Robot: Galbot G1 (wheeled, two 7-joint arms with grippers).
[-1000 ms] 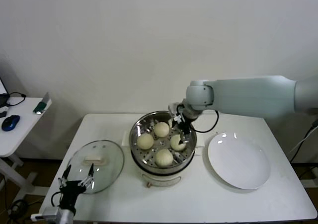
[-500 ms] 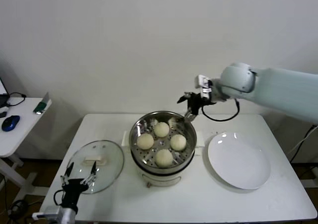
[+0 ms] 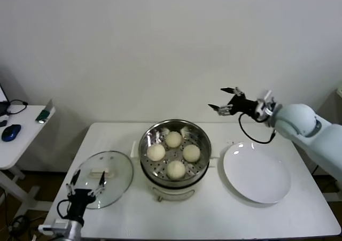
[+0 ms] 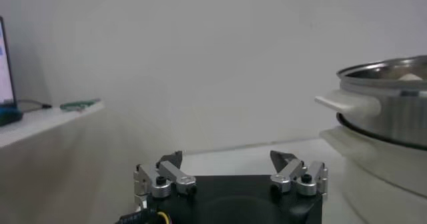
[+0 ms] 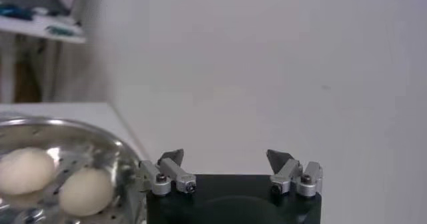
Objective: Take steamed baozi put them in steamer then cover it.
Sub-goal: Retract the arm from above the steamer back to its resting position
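Observation:
The steamer [image 3: 145,145] stands mid-table on its white cooker base [image 3: 175,191], uncovered. Several cream baozi [image 3: 173,139] rest on its perforated floor. A glass lid [image 3: 107,169] lies flat on the table to the steamer's left. My right gripper [image 3: 219,99] hangs open and empty in the air, up and to the right of the steamer; its wrist view shows the open gripper [image 5: 227,155] with two baozi [image 5: 85,191] and the steamer rim [image 5: 67,129] off to one side. My left gripper [image 3: 88,177] waits open at the lid's near edge, and the steamer [image 4: 390,85] appears past this gripper [image 4: 227,157].
A flat white plate [image 3: 257,173] lies right of the steamer, bare. A small side table [image 3: 21,139] with a blue mouse [image 3: 10,131] stands off to the left. The wall rises close behind the table.
My right gripper has left the steamer, rising and swinging out to the right, empty. The baozi stay inside. The left arm has barely moved.

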